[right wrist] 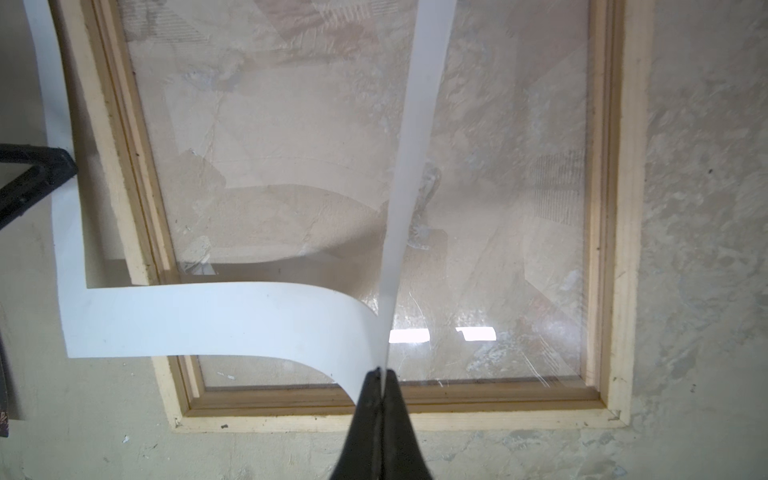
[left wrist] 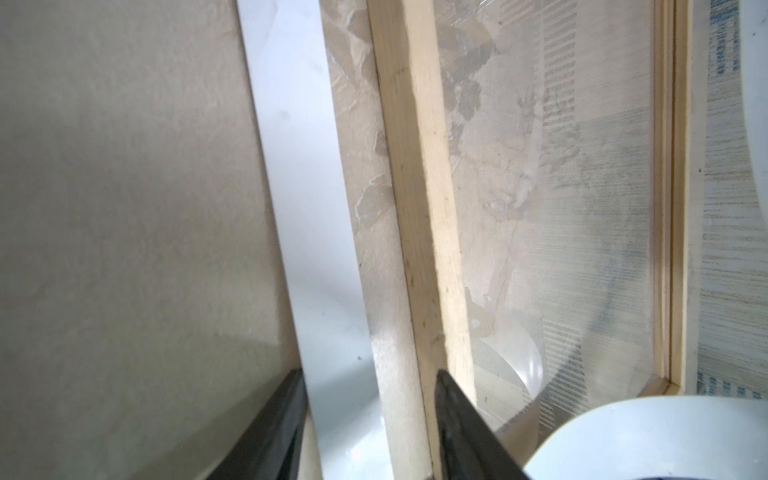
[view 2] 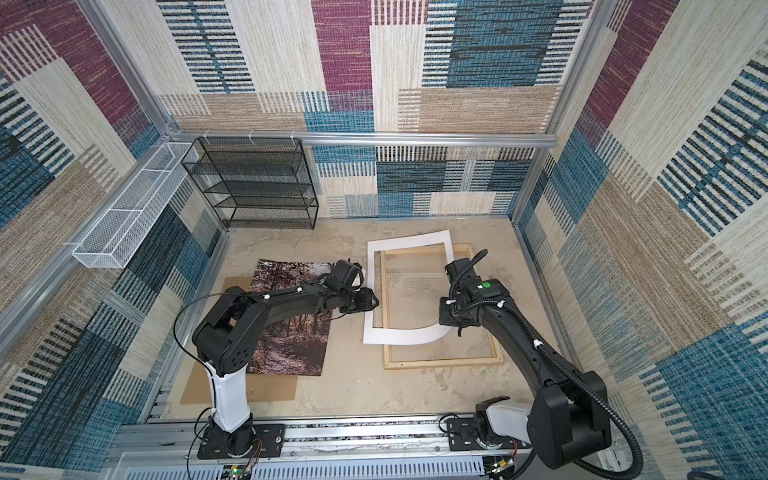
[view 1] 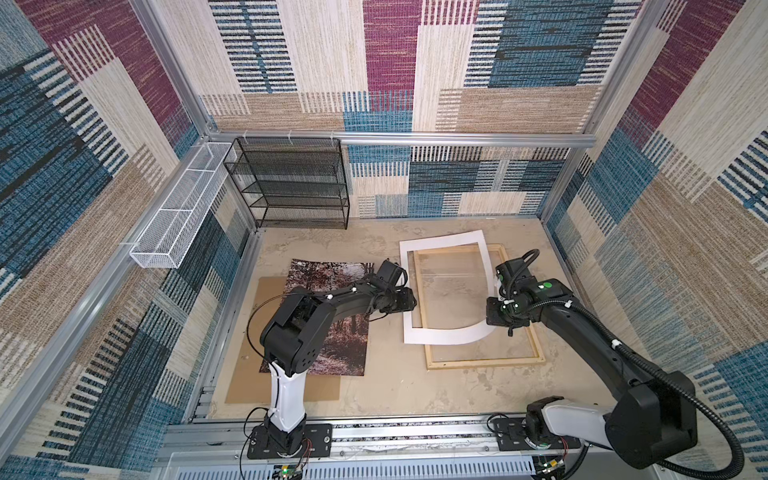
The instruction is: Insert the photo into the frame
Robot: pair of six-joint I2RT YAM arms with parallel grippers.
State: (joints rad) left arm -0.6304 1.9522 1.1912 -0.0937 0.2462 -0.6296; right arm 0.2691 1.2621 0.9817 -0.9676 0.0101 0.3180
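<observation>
Lying nearest, at lower left in both top views: brown backing board (view 1: pixel 245 374), flat on the table (view 1: pixel 395 395). On it rests the photo (view 1: pixel 340 349), picture side up, long axis running near to far, its right edge apart from the frame. The left arm crosses above it.

Next, right of centre: the frame (view 1: pixel 486 362), pale wood with a clear pane, lying flat, long axis much the same way as the photo's. Over it is a white mat (view 1: pixel 444 334), skewed, its right strip raised off the pane.

Left hand (left wrist: pixel 369 376): released, fingers apart astride the mat's left strip.

Right hand (right wrist: pixel 380 372): clenched on the mat's raised strip.

Judgement: the photo lies to the left of both hands, nearer the left one. The mat probably has to clear the frame first.

Farthest, upper left: black mesh shelf (view 1: pixel 291 183), white wire basket (view 1: pixel 183 203).
</observation>
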